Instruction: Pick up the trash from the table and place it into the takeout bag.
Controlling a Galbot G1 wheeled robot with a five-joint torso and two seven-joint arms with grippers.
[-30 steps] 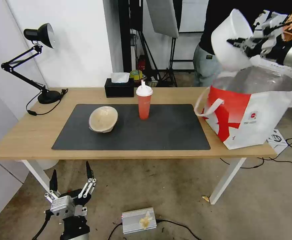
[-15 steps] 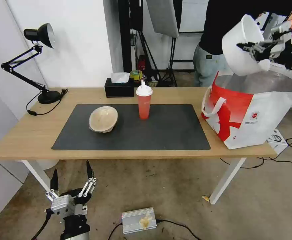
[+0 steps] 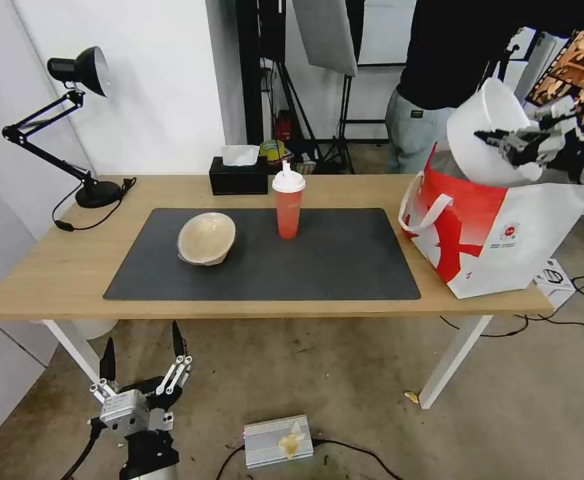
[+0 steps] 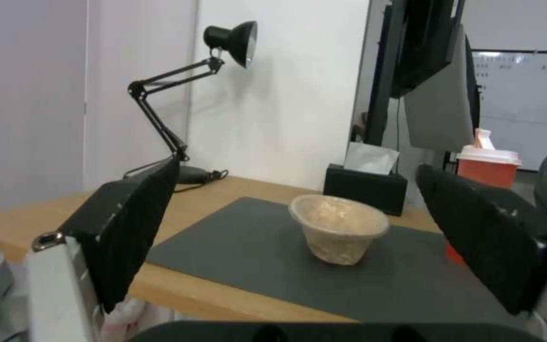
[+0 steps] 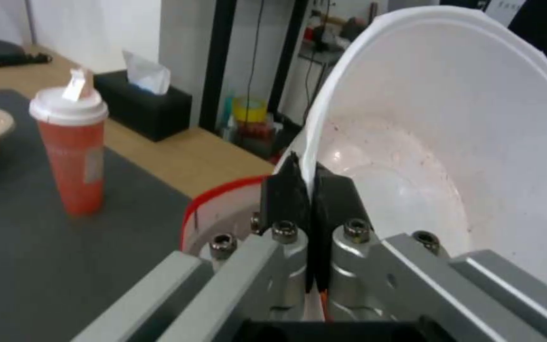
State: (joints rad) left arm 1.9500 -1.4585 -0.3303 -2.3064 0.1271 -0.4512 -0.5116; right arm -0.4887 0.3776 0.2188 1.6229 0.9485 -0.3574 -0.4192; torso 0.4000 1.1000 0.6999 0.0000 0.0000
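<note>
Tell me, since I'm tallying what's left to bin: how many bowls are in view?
2. The beige pulp bowl sits on the dark mat; the white plastic bowl is pinched by the right gripper above the takeout bag.

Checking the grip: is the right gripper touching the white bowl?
Touching. Right wrist view shows the right gripper pinching the white bowl rim.

Dark mat [image 3: 345,260] lies bare between red cup [image 3: 288,207] and takeout bag [image 3: 499,233].
</note>
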